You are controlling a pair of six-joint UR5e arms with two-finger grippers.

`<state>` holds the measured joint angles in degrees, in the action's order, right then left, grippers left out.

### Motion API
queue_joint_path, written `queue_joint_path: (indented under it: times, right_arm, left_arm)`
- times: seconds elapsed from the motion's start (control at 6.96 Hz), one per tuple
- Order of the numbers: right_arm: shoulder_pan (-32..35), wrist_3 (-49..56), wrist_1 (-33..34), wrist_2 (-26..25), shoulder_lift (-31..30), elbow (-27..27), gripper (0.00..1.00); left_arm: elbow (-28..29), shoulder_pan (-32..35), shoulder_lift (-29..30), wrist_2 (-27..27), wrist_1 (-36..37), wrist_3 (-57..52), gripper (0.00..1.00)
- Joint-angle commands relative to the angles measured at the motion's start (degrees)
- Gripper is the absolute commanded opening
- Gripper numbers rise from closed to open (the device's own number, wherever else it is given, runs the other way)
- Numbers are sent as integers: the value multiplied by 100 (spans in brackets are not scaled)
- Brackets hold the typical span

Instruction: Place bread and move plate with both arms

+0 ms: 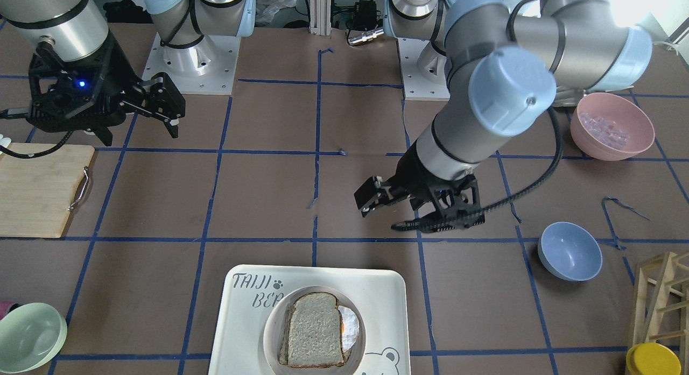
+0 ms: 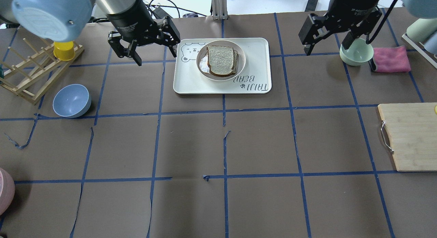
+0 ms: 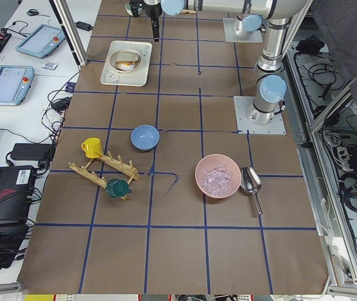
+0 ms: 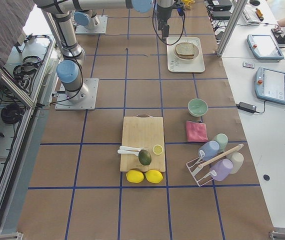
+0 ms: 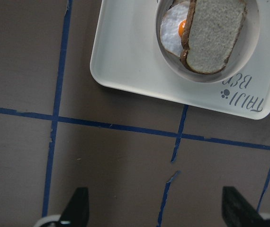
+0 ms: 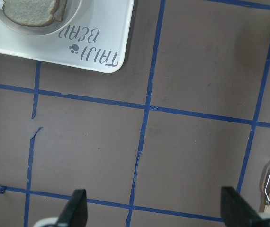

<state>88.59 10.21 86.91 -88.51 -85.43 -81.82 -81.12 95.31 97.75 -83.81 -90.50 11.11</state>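
Cream plate (image 1: 271,332) sits on the tray (image 1: 242,332) at the bench's (image 1: 269,203) operator edge in the front view. The bread (image 1: 315,332) lies in it, on top of an egg (image 1: 350,326) that peeks out at one side. The left tool (image 1: 383,213) hangs spread and empty near the tray; the right tool (image 1: 168,107), also spread and empty, is well apart. Overhead, the tools flank the tray, the left just beside it, the right by a green bowl (image 2: 356,53). The left wrist view shows its fingertips (image 5: 78,205) wide apart over bare bench, the tray beyond; the right wrist view shows the same.
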Motion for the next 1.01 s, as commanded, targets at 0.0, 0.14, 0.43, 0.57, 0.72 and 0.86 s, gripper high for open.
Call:
queue_joint_path:
  times: [0.0, 0.14, 0.43, 0.57, 0.72, 0.86]
  right_arm:
    - [0, -10, 2, 0, 0, 0, 100]
    - [18, -167, 36, -9, -44, 35, 100]
    - [253, -1271, -7, -9, -62, 70, 100]
    - [359, -1336, -7, -70, -62, 70, 100]
    - [361, -1328, -16, -27, -62, 53, 100]
    - [361, -1267, -16, -18, -62, 53, 100]
  left_arm:
    - [-471, -109, -562, -301, -82, -815, 100]
    - [-718, -127, -747, -302, 23, -908, 100]
    - [-800, -153, -871, -320, 41, -926, 100]
    - [-791, -162, -880, -320, 41, -935, 100]
    - [-791, -188, -889, -329, 41, -944, 100]
    - [-791, -197, -889, -329, 41, -944, 100]
